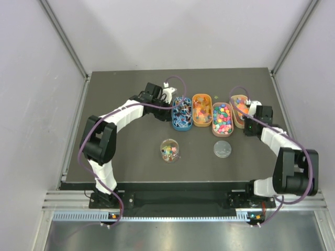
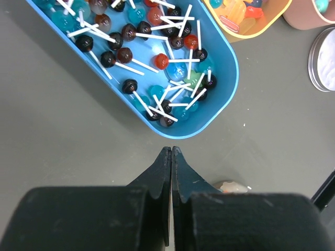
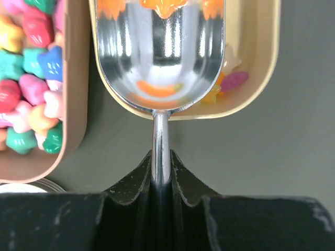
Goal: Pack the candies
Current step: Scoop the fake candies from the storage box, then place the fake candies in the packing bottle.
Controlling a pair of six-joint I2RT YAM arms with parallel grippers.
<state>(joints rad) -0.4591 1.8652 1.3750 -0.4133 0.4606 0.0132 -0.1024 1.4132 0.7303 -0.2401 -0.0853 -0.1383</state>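
Observation:
Small star-shaped candies in pink, blue, green and yellow fill the pink tray. A few more candies lie in the beige tray. My right gripper is shut on the handle of a metal scoop, whose bowl hangs over the beige tray with orange showing at its far end. In the top view that gripper is at the right end of the tray row. My left gripper is shut on nothing, above the table beside the blue tray of lollipops.
Four oval trays stand in a row, among them the blue tray and an orange tray. In front of them are a clear round jar holding some candies and its round lid. Both arms reach in from the table's front edge.

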